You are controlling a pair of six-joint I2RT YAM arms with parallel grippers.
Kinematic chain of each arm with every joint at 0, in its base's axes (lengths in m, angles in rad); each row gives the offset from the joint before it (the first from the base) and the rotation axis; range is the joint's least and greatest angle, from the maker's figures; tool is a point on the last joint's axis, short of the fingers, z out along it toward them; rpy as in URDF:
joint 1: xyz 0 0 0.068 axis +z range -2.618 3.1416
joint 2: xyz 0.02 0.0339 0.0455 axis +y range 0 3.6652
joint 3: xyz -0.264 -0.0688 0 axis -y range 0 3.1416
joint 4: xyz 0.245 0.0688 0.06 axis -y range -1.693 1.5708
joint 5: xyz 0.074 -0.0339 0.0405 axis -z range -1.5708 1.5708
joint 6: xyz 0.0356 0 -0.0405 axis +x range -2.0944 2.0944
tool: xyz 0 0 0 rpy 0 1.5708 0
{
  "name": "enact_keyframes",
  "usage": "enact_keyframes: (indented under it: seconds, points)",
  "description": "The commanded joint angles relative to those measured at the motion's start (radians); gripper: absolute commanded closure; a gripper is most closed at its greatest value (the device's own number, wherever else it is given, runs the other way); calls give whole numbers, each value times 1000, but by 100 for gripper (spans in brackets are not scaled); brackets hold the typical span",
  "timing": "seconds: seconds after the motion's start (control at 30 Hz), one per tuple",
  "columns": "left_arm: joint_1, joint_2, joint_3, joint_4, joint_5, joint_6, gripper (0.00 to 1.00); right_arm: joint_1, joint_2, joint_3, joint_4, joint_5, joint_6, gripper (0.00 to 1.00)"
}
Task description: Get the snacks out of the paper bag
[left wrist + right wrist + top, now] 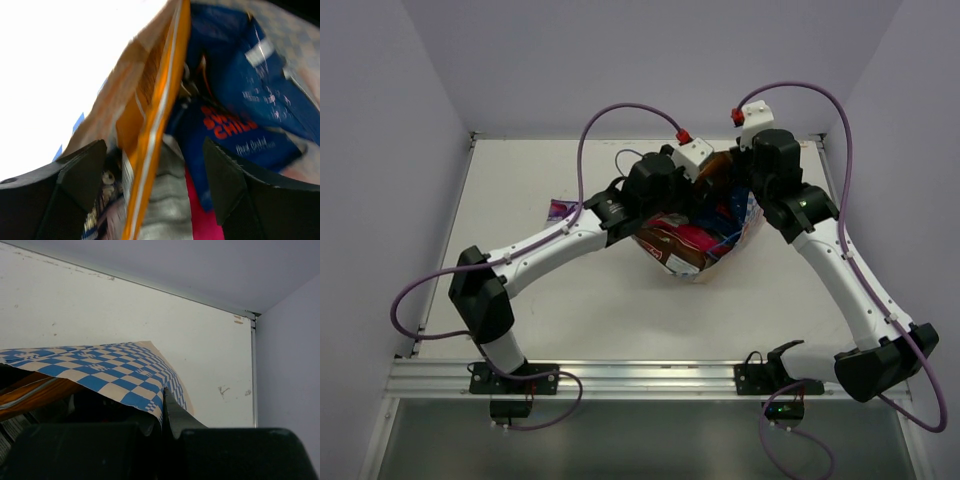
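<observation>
Robot lab cell: plain lavender panels enclosing white table, 9 through 3 o'clock; aluminium rail running along 6.

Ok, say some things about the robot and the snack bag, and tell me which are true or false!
The left claw is open inside the paper bag. True.
The right claw holds a blue snack. False: it is pinched shut on the bag's checkered edge.
A dark blue packet with red letters sits in the bag. True.
Every snack is out on the table. False: one small packet lies there; others are in the bag.
</observation>
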Motion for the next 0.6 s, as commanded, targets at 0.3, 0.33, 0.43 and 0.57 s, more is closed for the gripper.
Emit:
enact_keyframes:
  seconds: [0.3, 0.33, 0.43, 0.57]
  points:
    - [4, -38, 123, 34, 65, 61, 100, 6, -18, 26, 85, 14, 5, 100]
    - [4, -62, 123, 5, 82, 58, 100, 2, -17, 23, 85, 19, 3, 100]
    - [4, -176, 123, -57, 82, 51, 100, -8, -8, 17, 85, 46, -4, 100]
    - [4, -320, 122, -138, -16, 51, 100, -24, 3, 10, 87, 59, -6, 100]
